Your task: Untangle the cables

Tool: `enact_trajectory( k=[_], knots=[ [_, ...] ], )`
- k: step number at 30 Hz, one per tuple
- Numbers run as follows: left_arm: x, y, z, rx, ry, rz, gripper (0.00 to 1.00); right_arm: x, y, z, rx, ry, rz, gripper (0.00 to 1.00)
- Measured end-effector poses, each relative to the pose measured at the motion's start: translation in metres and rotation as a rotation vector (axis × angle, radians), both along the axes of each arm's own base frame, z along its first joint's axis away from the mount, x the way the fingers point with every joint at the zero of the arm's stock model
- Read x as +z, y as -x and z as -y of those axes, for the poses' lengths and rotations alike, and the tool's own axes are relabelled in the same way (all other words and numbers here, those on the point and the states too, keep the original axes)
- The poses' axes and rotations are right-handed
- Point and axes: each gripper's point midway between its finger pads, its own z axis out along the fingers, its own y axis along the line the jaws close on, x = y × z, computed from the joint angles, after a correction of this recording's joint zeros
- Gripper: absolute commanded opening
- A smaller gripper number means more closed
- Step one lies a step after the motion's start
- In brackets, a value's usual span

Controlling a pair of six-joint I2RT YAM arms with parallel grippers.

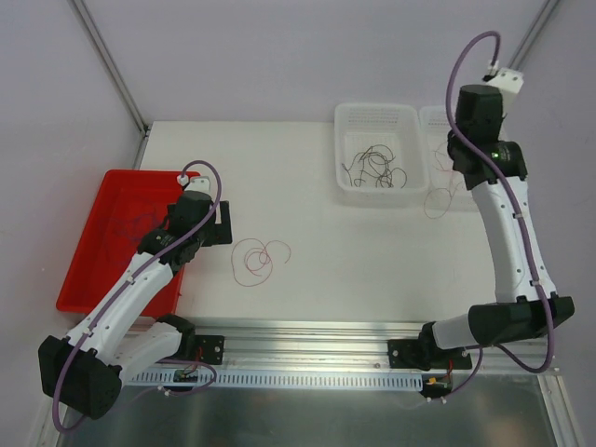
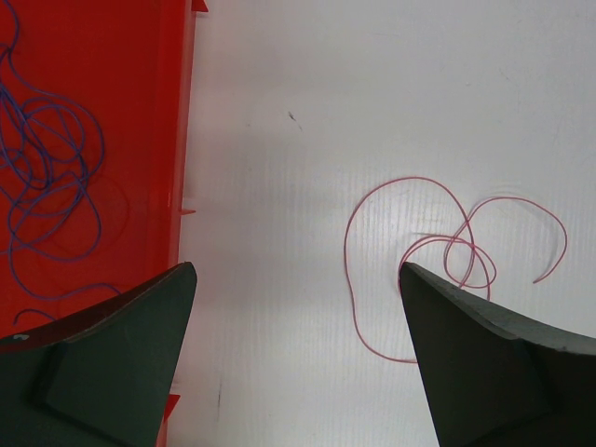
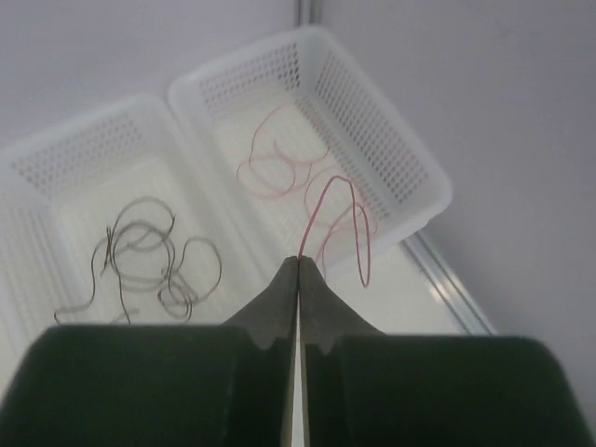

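Note:
One pink-red cable [image 1: 259, 259] lies in loose loops on the white table, also visible in the left wrist view [image 2: 346, 247]. My left gripper [image 2: 296, 270] hangs open just left of it, beside the red tray [image 2: 140, 93], with nothing between its fingers. Purple cables [image 2: 56, 177] lie curled in that tray. My right gripper [image 3: 299, 261] is shut on a second pink-red cable [image 3: 321, 200], whose loop dangles above the right white basket [image 3: 410, 158]. More pink cables [image 3: 270, 168] lie in that basket. Dark cables [image 3: 149, 251] lie in the left white basket [image 3: 84, 140].
The red tray [image 1: 93, 289] sits at the table's left edge, under the left arm. The two white baskets [image 1: 377, 121] stand side by side at the back right, near the wall. An aluminium rail [image 1: 307, 331] runs along the table's near edge.

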Motion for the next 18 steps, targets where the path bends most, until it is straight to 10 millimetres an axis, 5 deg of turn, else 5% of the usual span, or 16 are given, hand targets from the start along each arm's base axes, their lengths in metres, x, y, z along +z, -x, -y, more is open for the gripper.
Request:
enact_trajectory(
  k=[5, 9, 11, 15, 18],
  knots=[
    [-0.001, 0.0, 0.0, 0.0, -0.002, -0.004, 0.92, 0.069, -0.014, 0.046, -0.062, 0.026, 0.171, 0.01],
    [-0.006, -0.001, 0.0, 0.001, -0.009, -0.022, 0.92, 0.085, -0.051, 0.06, -0.052, 0.028, 0.228, 0.01],
    [-0.01, -0.001, 0.0, 0.001, -0.015, -0.036, 0.92, 0.075, -0.075, 0.069, -0.051, 0.024, 0.223, 0.01],
    [-0.017, -0.001, 0.0, 0.001, -0.025, -0.063, 0.92, 0.022, -0.119, 0.092, -0.063, 0.009, 0.133, 0.03],
    [-0.021, -0.001, 0.0, 0.001, -0.031, -0.077, 0.92, -0.026, -0.142, 0.105, -0.062, -0.01, 0.045, 0.28]
  ],
)
